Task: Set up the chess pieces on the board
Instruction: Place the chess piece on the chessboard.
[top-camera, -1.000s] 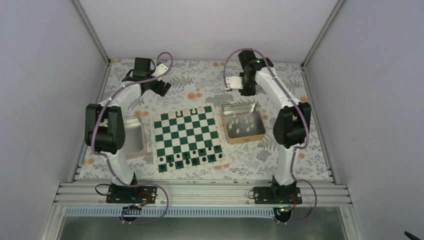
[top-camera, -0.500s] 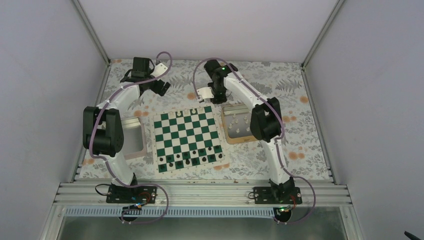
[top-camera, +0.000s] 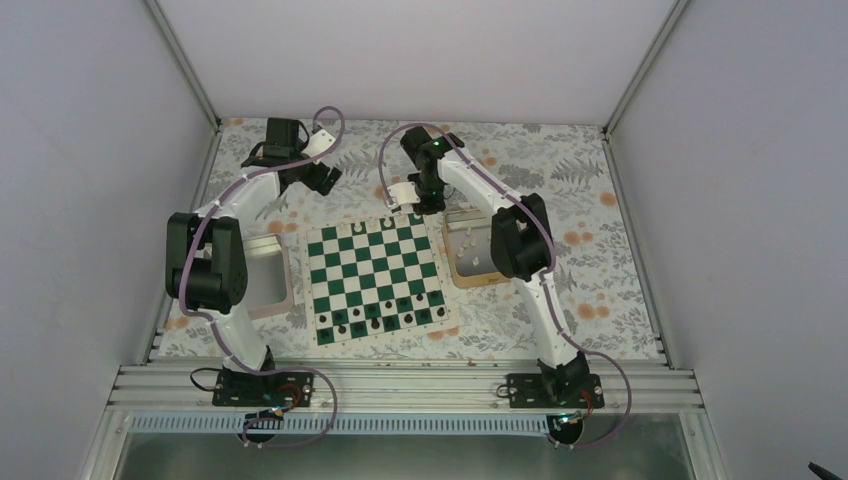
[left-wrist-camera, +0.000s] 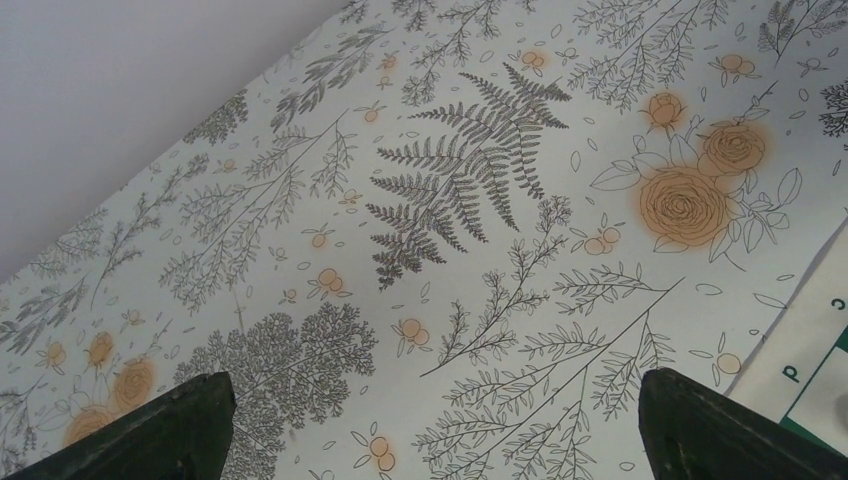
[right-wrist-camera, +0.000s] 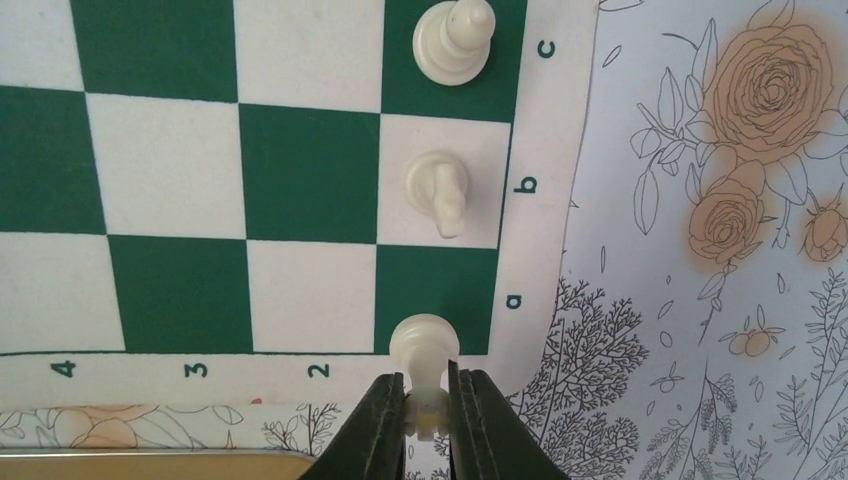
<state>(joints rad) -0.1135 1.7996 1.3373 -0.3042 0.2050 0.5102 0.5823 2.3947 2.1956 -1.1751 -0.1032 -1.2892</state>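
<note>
The board (top-camera: 375, 272) lies flat in the middle of the bench, on a floral cloth (left-wrist-camera: 470, 180). A grey tray (top-camera: 268, 285) sits just beside its left edge and a tan tin (top-camera: 478, 282) just beside its right edge.

The right gripper (right-wrist-camera: 428, 410) hangs over the board's far right corner. Its jaws are clamped on the upper part of a white piece (right-wrist-camera: 424, 345), which is upright. From the wrist view, the piece's round base shows over the outer edge of the green corner square marked "a". I cannot tell whether the piece touches the board.

At least three more white chess pieces stand upright in the same edge row. A knight (right-wrist-camera: 440, 192) is on the white square next to the corner. A bishop (right-wrist-camera: 455, 40) is on the green square beyond that. More white pieces (top-camera: 476, 262) lie inside the tin, partly hidden by the right arm. Dark pieces (top-camera: 380, 318) fill the two near rows of the board.

The left gripper (top-camera: 315, 175) is near the far left of the bench, well apart from the board's far left corner. Its jaws stand wide apart with nothing between them. Its wrist view shows only cloth, the wall and a bit of the board.
</note>
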